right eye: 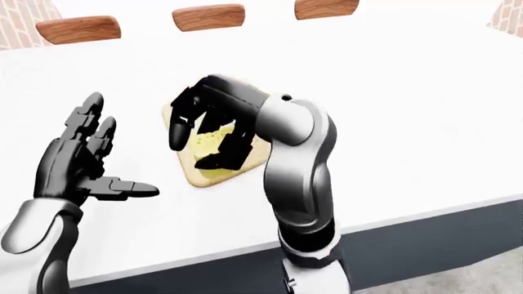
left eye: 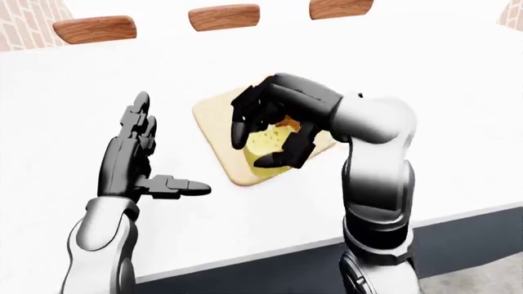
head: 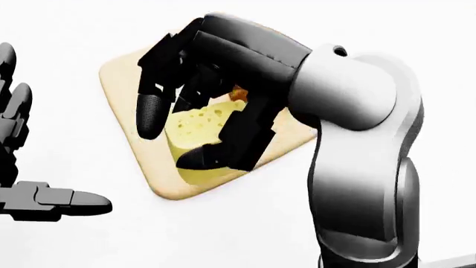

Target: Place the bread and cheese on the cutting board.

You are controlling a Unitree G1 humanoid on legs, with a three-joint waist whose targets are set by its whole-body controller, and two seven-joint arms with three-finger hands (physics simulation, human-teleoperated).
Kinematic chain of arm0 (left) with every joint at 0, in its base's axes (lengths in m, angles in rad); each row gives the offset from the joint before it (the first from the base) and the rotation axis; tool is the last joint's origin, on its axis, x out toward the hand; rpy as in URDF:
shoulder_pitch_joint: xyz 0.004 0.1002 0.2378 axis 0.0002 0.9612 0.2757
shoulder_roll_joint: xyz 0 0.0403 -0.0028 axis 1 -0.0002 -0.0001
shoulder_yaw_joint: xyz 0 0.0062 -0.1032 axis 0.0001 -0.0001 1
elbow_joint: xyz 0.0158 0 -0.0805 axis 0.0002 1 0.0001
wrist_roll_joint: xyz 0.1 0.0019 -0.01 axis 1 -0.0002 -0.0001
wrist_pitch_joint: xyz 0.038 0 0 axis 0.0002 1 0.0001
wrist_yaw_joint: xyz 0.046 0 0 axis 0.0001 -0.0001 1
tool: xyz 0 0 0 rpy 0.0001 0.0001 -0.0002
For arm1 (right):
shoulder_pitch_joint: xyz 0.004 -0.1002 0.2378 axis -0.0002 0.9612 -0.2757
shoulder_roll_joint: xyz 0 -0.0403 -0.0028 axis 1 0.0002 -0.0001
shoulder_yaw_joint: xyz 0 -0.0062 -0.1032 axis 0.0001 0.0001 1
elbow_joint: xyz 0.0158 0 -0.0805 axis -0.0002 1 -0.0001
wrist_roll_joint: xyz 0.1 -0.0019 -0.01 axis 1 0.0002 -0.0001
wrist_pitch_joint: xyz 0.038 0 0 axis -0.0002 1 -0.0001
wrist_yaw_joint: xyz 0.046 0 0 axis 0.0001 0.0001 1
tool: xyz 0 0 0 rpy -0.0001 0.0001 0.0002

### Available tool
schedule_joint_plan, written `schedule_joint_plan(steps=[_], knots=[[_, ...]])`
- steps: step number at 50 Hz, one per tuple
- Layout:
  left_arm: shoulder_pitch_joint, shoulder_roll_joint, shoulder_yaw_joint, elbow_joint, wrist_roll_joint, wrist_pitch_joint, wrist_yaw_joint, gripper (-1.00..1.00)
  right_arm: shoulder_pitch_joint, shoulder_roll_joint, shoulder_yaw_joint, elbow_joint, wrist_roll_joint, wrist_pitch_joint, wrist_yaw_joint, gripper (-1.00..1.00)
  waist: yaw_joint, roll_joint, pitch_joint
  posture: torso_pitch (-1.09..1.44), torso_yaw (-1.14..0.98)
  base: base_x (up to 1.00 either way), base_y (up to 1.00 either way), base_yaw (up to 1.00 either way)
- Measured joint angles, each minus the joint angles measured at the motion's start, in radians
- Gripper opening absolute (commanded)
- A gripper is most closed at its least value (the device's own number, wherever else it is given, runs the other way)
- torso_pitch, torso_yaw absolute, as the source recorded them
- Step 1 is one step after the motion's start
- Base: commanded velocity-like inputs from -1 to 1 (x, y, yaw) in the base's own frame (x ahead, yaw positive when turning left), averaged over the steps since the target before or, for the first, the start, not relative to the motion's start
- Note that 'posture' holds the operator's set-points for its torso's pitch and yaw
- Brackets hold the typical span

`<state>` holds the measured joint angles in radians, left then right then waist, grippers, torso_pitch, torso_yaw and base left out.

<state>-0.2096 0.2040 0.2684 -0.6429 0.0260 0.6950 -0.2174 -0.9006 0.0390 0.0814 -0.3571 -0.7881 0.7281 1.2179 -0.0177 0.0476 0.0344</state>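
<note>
My right hand [head: 174, 139] is shut on the pale yellow holed cheese wedge [head: 197, 124], fingers curled over its top and thumb under its lower edge. It holds the wedge over the lower part of the beige cutting board [head: 123, 92]; I cannot tell whether the cheese touches the board. The golden bread loaf on the board is almost wholly hidden behind the hand, with only an orange sliver [head: 238, 94] showing. My left hand [left eye: 161, 153] is open and holds nothing, fingers spread and thumb out, over the white table to the left of the board.
The white table [left eye: 458, 79] stretches wide around the board. Three wooden chair backs [left eye: 224, 16] line its top edge in the left-eye view. Its near edge [left eye: 458, 214] runs across the bottom, dark below.
</note>
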Motion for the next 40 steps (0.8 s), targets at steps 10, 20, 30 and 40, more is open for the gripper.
schedule_joint_plan(steps=[10,20,30,40], knots=[[0.0,0.002,0.002,-0.012,-0.002,0.011,-0.002,1.0,-0.157,-0.058,-0.01,0.371,0.214,-0.143,-0.235,-0.4,0.001,-0.004,0.001,0.0,0.0,0.0,0.0,0.0],[0.014,0.0,0.008,-0.011,0.0,0.004,-0.005,1.0,-0.223,-0.071,-0.011,0.667,0.271,-0.316,-0.336,-0.4,0.005,-0.011,0.004,0.0,0.0,0.0,0.0,0.0],[0.028,-0.004,0.013,-0.021,0.003,0.0,-0.009,1.0,-0.193,-0.062,-0.009,0.732,0.266,-0.382,-0.364,-0.4,0.006,-0.012,0.003,0.0,0.0,0.0,0.0,0.0],[0.035,-0.007,0.015,-0.015,0.009,-0.009,-0.011,1.0,-0.163,-0.053,-0.006,0.731,0.266,-0.395,-0.371,-0.23,0.008,-0.013,0.003,0.0,0.0,0.0,0.0,0.0]])
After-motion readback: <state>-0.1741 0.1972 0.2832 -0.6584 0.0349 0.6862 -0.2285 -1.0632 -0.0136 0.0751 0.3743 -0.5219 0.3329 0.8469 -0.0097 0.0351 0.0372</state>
